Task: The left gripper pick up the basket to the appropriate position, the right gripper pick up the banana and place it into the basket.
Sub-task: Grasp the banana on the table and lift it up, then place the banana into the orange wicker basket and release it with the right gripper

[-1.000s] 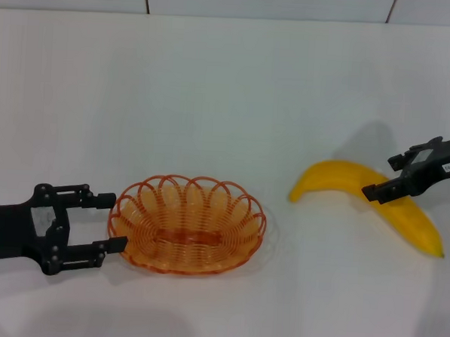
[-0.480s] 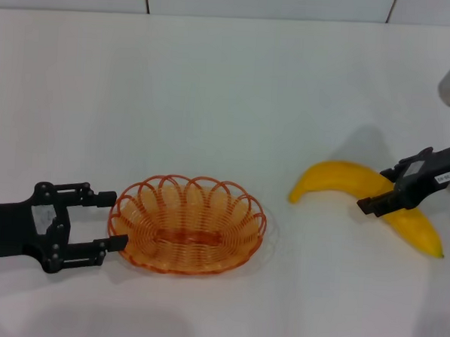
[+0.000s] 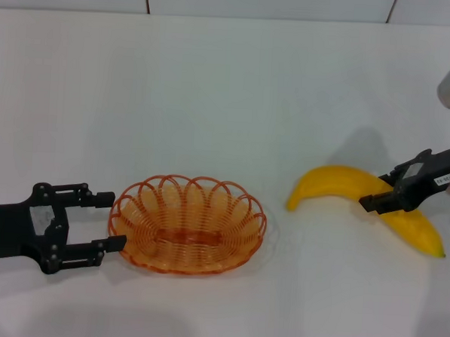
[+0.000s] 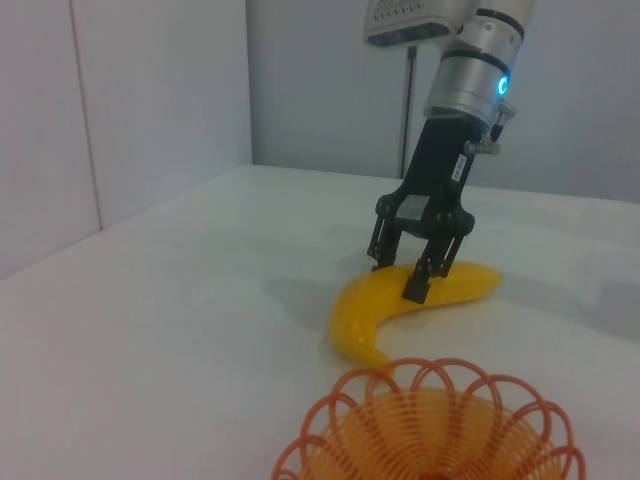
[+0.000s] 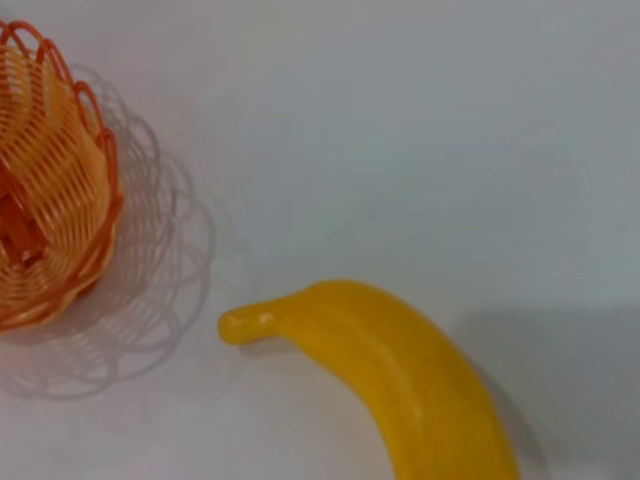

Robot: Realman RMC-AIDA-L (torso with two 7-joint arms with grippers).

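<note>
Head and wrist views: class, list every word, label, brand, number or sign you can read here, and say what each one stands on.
No text can be read.
The left gripper carries a small white label: too small to read.
The right gripper carries a small white label: too small to read.
The basket and the banana carry no text.

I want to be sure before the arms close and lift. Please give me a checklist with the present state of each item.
1. Right gripper fingers astride the banana: ok, one finger on each side.
2. Right gripper shut on the banana: not ok, fingers look open.
3. Left gripper at the basket rim: ok, open fingers at its left edge.
4. Rim between the left fingers: cannot tell.
5. Basket empty for the banana: ok.
6. Banana flat on the table: ok.
</note>
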